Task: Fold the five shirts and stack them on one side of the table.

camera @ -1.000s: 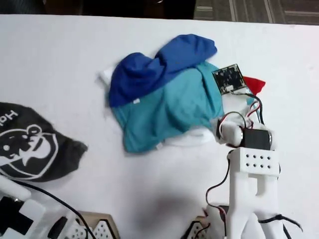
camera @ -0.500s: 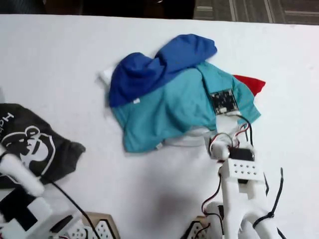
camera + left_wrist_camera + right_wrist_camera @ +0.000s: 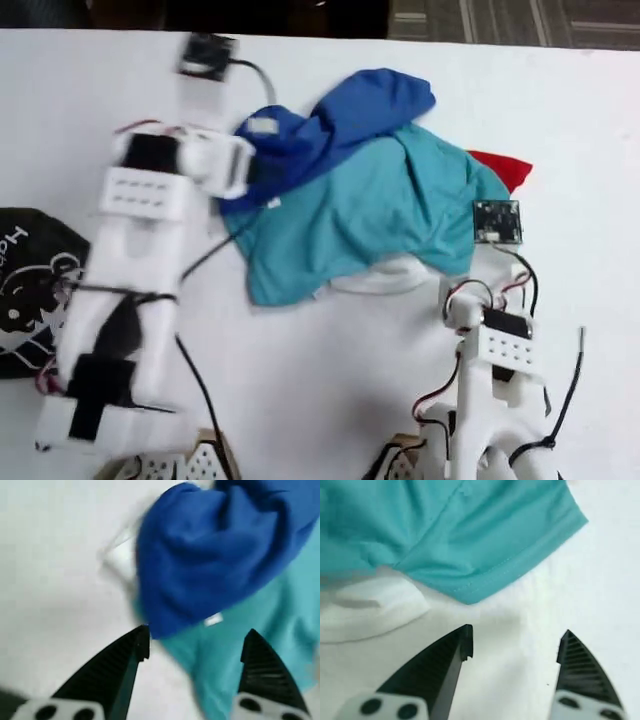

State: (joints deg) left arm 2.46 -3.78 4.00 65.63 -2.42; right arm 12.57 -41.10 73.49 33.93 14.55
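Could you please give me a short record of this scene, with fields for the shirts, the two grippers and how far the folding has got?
pile: blue shirt lies on the teal shirt; white shirt and red shirt peek out from under it
apart: black shirt, crumpled, away from the pile
left gripper: open, at the blue shirt's edge
right gripper: open, just short of the teal shirt's hem
progress: no shirt looks folded or stacked
surface: white table

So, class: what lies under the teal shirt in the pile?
A white shirt pokes out from under the teal shirt at its near edge, a red shirt at its right corner. The teal cloth covers most of both.
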